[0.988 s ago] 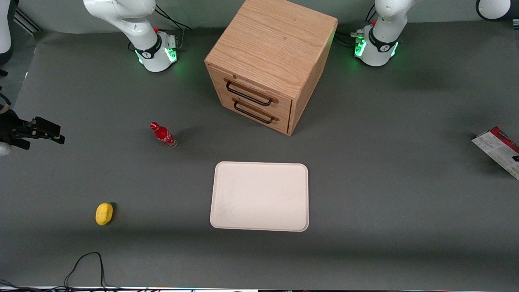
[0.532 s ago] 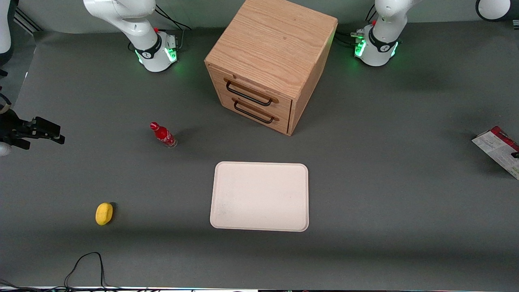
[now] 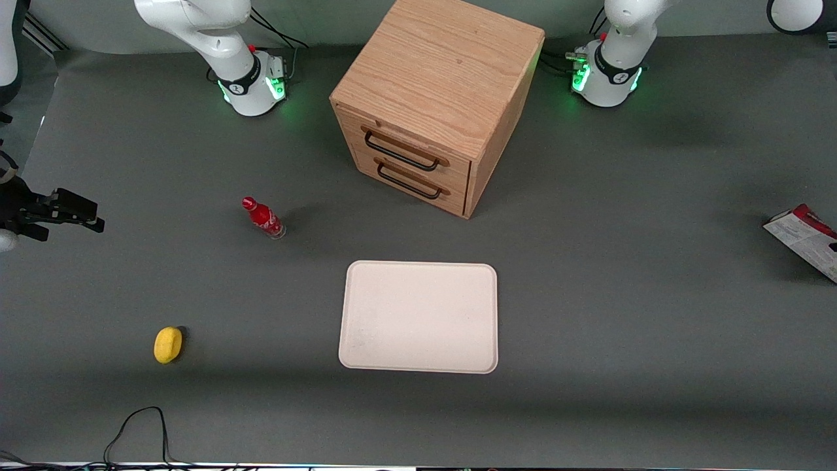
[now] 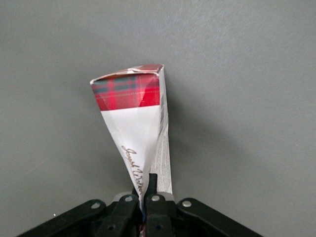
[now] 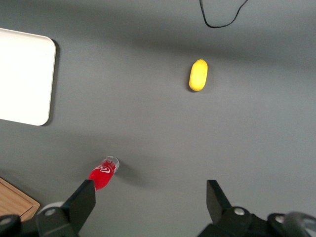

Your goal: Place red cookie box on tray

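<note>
The hand [image 4: 146,197] seemingly pinches the red cookie box [image 4: 136,123] by its end.

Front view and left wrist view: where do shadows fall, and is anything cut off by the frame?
Front view: the red cookie box is cut by the frame edge, a soft shadow beside it; the tray is evenly lit. Left wrist view: the gripper holds the box, jaws shut on it, its shadow on the table.

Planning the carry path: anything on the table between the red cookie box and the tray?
Nothing: front view shows bare grey table between the red cookie box, gripped by the hand at the working arm's end, and the tray.
</note>
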`<state>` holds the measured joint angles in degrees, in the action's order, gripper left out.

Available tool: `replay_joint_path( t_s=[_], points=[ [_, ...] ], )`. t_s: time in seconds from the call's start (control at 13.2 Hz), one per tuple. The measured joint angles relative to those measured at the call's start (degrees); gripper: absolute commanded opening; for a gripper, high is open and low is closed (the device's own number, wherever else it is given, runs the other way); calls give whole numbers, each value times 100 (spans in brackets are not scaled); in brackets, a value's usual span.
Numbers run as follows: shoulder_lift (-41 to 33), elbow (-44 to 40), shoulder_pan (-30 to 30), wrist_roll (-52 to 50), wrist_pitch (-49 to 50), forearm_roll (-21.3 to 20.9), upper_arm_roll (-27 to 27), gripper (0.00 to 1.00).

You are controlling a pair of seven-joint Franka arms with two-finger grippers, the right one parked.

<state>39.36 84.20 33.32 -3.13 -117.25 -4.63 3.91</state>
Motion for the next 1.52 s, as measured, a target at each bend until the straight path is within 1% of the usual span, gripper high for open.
replay_joint_path(
  t_s=[0.15, 0.46, 0.76, 0.91, 0.99, 1.14, 1.22, 1.37, 1.44, 1.52],
  points=[
    [-215, -255, -49, 0, 536, 0, -35, 0],
    [-851, -981, -400, 0, 2137, -1, -62, 0],
    [-1578, -1159, -845, 7, 3258, 6, -218, 0],
    [-1729, -1319, -1433, 4, 3828, 15, -319, 0],
    [-1746, -1436, -1828, -58, 4061, 23, -348, 0],
    [-1749, -1721, -2773, -566, 4356, 36, -391, 0],
    [-1750, -1827, -3302, -997, 4397, 40, -409, 0],
    [-1712, -1883, -4114, -1688, 4268, 147, -473, 0],
    [-1636, -1881, -4394, -1969, 4035, 303, -535, 0],
    [-1514, -1879, -4544, -2174, 3761, 486, -622, 0]
  ],
)
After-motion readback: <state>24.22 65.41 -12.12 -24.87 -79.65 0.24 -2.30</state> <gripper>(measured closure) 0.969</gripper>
